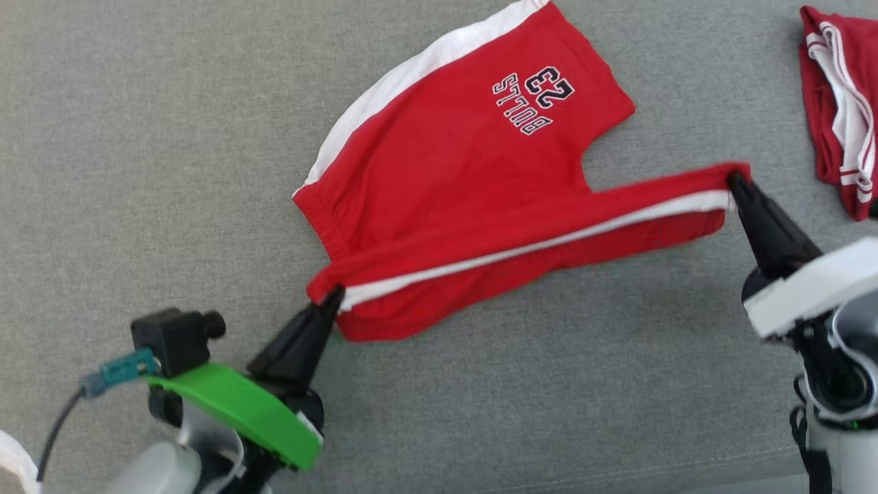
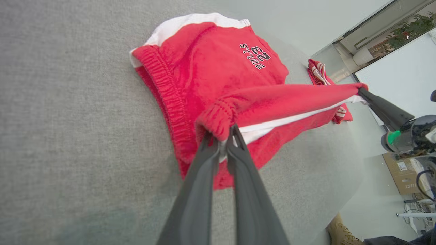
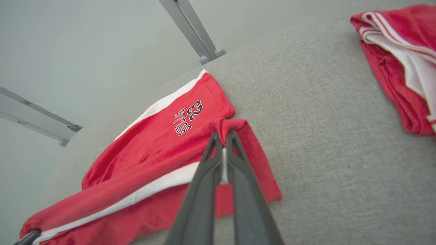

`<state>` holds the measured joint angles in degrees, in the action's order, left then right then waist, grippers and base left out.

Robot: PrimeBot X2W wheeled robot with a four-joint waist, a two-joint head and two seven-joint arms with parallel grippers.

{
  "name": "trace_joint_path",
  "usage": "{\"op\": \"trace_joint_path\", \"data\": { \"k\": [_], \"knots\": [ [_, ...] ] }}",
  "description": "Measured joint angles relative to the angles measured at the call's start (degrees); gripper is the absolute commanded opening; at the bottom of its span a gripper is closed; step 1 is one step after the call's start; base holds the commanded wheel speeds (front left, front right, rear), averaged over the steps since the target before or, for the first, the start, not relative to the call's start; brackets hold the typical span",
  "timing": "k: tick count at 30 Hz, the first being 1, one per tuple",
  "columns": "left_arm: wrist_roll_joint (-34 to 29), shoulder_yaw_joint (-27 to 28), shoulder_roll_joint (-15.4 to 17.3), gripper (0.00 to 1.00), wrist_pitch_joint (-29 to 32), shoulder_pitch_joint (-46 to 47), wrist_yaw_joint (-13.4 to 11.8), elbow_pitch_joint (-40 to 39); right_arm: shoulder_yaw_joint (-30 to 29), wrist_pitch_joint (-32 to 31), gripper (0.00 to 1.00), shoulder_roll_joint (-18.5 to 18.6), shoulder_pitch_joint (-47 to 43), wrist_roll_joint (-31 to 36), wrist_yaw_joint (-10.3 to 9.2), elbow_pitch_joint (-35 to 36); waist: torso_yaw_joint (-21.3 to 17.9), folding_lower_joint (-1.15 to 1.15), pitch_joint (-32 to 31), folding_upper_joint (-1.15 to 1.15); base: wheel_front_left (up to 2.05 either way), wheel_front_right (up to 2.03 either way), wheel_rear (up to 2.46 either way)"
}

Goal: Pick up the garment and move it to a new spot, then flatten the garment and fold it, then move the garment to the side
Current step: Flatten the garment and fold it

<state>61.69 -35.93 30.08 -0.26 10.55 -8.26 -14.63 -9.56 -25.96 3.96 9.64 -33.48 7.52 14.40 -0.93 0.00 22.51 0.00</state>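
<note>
The garment (image 1: 466, 165) is a pair of red shorts with white side stripes and "BULLS 23" lettering, lying on the grey cloth surface. Its near leg is lifted and pulled taut between both grippers. My left gripper (image 1: 331, 299) is shut on the waistband corner (image 2: 218, 122) at the lower left. My right gripper (image 1: 735, 180) is shut on the leg's hem corner (image 3: 231, 127) at the right. The far leg with the lettering (image 2: 255, 56) rests flat. In the left wrist view my right gripper (image 2: 361, 91) shows holding the other end.
A second folded red and white garment (image 1: 840, 110) lies at the far right edge of the grey surface (image 1: 137, 171). Metal frame legs (image 3: 194, 30) stand beyond the table's far edge. A person's boot (image 2: 342, 233) and a cardboard box (image 2: 403, 173) sit on the floor.
</note>
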Motion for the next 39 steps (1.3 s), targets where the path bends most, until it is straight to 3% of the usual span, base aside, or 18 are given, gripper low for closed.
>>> {"op": "trace_joint_path", "data": {
  "k": [6,19,28,29,30,31,32,39],
  "knots": [
    [-3.9,1.1,0.8,0.0,4.8,12.8,-1.6,3.0,-0.4,-6.3,0.0,0.0,16.6,4.0,0.0,-7.2,2.0,0.0,3.6,0.0,0.0,0.0,0.0],
    [-4.4,-0.6,-10.0,0.0,5.0,26.6,0.9,18.4,1.3,-5.4,0.0,2.2,35.4,12.7,0.0,-23.8,8.8,0.0,8.8,0.0,0.0,0.0,0.0],
    [-4.9,-0.7,-14.8,0.0,2.4,32.6,2.2,27.3,2.3,-1.4,0.0,2.6,42.5,16.7,0.0,-32.9,11.5,0.0,11.1,0.0,0.0,0.0,0.0],
    [-5.0,-0.6,-15.1,0.11,2.0,33.0,2.0,28.4,2.4,-0.3,0.11,2.5,42.8,17.0,0.0,-33.7,11.6,0.0,11.3,0.0,0.0,0.0,0.0],
    [-5.3,-0.6,-15.3,0.43,1.6,33.3,1.9,29.4,2.7,1.1,0.56,2.4,43.2,17.2,0.0,-34.3,11.7,0.0,11.5,0.0,0.0,0.0,0.0],
    [-5.3,-0.5,-15.5,0.96,1.3,33.5,1.9,30.0,2.9,2.1,1.0,2.4,43.5,17.2,0.0,-34.8,11.8,0.0,11.6,0.0,0.0,0.0,0.0],
    [-5.4,-0.5,-15.8,1.0,0.9,33.7,1.9,30.8,3.1,3.2,1.0,2.4,43.8,17.2,0.0,-35.5,11.7,0.0,11.7,0.0,0.0,0.0,0.0],
    [-9.8,-0.7,-14.6,1.0,-5.5,32.9,0.5,31.5,6.6,12.0,1.0,4.5,41.9,17.3,0.0,-35.9,11.0,0.0,10.4,0.0,0.0,0.0,0.0]
  ]
}}
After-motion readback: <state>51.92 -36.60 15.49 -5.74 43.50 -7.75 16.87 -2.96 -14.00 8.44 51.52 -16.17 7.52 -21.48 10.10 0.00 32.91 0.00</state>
